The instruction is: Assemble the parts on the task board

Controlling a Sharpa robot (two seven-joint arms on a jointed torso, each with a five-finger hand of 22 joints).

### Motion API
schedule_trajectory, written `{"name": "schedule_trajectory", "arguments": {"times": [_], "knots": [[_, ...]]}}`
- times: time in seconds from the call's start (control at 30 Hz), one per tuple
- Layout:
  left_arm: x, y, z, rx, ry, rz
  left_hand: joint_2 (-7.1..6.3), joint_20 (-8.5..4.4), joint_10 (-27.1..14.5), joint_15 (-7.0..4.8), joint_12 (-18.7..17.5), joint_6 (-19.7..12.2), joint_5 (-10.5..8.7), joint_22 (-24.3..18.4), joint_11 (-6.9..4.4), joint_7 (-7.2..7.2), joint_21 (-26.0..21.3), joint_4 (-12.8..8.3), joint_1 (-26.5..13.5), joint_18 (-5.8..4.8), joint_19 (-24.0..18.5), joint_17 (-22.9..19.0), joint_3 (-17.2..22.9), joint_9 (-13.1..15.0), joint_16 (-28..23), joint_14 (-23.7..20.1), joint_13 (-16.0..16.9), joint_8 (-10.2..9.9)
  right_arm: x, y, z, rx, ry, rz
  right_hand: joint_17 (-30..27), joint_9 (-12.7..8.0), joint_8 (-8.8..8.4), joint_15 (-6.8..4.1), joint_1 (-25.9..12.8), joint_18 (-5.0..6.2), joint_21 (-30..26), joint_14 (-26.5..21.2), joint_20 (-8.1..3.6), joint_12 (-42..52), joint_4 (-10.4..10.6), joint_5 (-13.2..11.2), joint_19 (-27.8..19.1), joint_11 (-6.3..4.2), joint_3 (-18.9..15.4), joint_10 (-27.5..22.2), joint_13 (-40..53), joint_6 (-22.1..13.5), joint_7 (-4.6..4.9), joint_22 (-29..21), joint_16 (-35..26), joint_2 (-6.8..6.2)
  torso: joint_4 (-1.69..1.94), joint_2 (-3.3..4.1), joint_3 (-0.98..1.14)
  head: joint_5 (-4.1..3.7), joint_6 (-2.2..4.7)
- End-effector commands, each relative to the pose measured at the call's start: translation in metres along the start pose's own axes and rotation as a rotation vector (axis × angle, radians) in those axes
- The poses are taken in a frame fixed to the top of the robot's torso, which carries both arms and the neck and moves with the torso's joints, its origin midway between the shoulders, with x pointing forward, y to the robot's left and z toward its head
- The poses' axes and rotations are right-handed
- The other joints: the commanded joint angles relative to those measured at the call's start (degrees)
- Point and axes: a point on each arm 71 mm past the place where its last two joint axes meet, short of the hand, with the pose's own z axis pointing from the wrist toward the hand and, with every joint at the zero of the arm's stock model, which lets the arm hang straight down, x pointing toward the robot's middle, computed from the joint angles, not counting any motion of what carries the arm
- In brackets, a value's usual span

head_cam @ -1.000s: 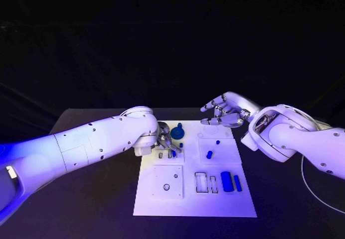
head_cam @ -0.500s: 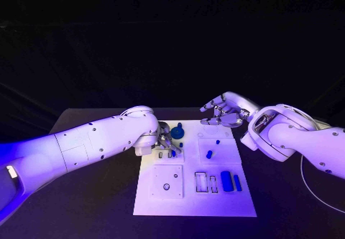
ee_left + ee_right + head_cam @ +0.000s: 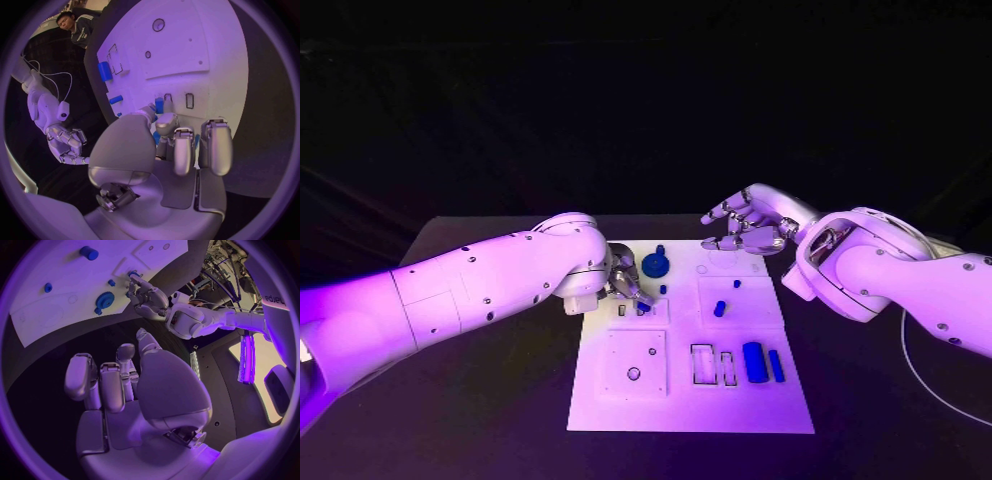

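The white task board [image 3: 635, 405] lies mid-table. My left hand [image 3: 625, 281] is low over its far left part, fingers curled down, thumb and a finger pinching a small blue peg [image 3: 643, 308] beside two narrow slots. In the left wrist view the same peg [image 3: 159, 105] stands between the fingertips of that hand [image 3: 178, 150]. A blue gear [image 3: 655, 265] stands just beyond the hand. My right hand [image 3: 750, 226] hovers over the board's far right edge, fingers loosely curled and apart, holding nothing. The right wrist view shows the right hand [image 3: 119, 385], the board [image 3: 62, 315] and the gear [image 3: 103, 300].
More blue parts lie on the board: a short peg [image 3: 720, 310], a smaller one [image 3: 736, 284], a thick cylinder [image 3: 754, 362] and a thin bar [image 3: 776, 366] by two empty slots [image 3: 714, 368]. Black table surrounds the board.
My left hand has moved a little leftward over the small peg. The right hand has not moved.
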Motion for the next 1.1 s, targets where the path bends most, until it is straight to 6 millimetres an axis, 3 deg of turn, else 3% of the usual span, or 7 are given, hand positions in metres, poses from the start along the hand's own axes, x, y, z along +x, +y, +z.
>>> {"name": "schedule_trajectory", "arguments": {"times": [0.03,0.4,0.77,1.1], "knots": [[-0.001,0.001,-0.003,0.02,-0.03,-0.057,-2.54,0.49,0.6,-0.18,0.5,0.4,-0.33,5.5,0.02,-0.09,-0.2,-10.7,-3.6,-0.24,0.4,15.1,16.5,1.4,0.2,6.0,0.1,1.0,0.001,0.0,0.0,-0.001,0.016,-0.012,-0.1,0.1,0.37,-0.38,0.5,0.51,-0.2,2.5,-0.17,-0.2,0.0,0.3,0.0,-0.08,-0.4,-0.1,-0.1,0.5,-0.05,-0.1,-0.3,0.25,0.08,-0.05,0.05,0.0,-0.05],[0.0,0.012,-0.006,0.017,-0.08,-0.085,-3.49,0.41,1.0,-0.22,1.0,0.3,-0.41,6.0,0.07,-0.26,0.1,-11.8,-5.6,-0.34,0.8,15.1,20.1,2.6,0.2,6.0,0.6,1.5,0.003,-0.001,0.001,0.001,0.021,-0.01,-0.2,0.1,0.37,-0.39,0.5,0.53,-0.3,2.5,-0.18,-0.3,0.0,0.4,-0.1,-0.08,-0.4,-0.2,-0.2,0.5,-0.05,-0.2,-0.3,0.26,0.1,0.02,-0.02,0.3,-0.12],[0.009,0.013,0.0,0.007,-0.072,-0.051,-3.72,0.39,1.1,-0.24,1.1,0.3,-0.32,6.2,0.05,-0.29,0.2,-12.0,-5.9,-0.39,0.9,15.1,20.5,2.8,0.2,6.0,0.7,1.7,0.003,-0.001,0.001,0.001,0.028,-0.01,-0.2,0.1,0.37,-0.39,0.5,0.53,-0.3,2.5,-0.18,-0.3,0.0,0.4,-0.1,-0.08,-0.5,-0.2,-0.2,0.5,-0.04,-0.2,-0.3,0.26,-0.03,0.08,-0.08,0.5,-0.31],[0.015,0.016,0.002,-0.009,-0.031,-0.01,-3.79,0.38,1.1,-0.26,1.1,0.3,-0.28,6.2,0.03,-0.29,0.2,-12.1,-6.1,-0.38,0.9,15.1,20.8,2.9,0.2,6.0,0.7,1.7,0.004,-0.001,0.001,0.001,0.035,-0.009,-0.2,0.1,0.37,-0.38,0.4,0.54,-0.3,2.5,-0.18,-0.3,0.1,0.4,-0.1,-0.07,-0.5,-0.2,-0.2,0.5,-0.04,-0.2,-0.4,0.26,-0.05,0.06,-0.01,0.69,-0.64]]}}
